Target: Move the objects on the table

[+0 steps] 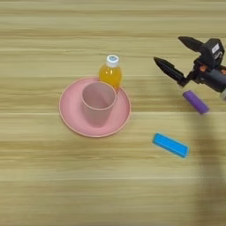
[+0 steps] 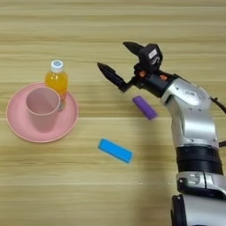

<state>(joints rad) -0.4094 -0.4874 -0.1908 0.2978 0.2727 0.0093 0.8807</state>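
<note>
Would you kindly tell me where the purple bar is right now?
The purple bar lies on the table's right side, just below the open end effector, up and right of the blue bar.

Purple bar [image 2: 145, 107]; blue bar [image 2: 115, 150]; pink plate [image 2: 20, 132], pink cup [image 2: 42, 108]; orange bottle [image 2: 56, 80].

A cup [image 1: 98, 103] stood on a plate [image 1: 70, 117] at the left, a bottle [image 1: 111, 71] just behind it; two bars [image 2: 145, 107] [image 2: 115, 150] lay to the right.
</note>
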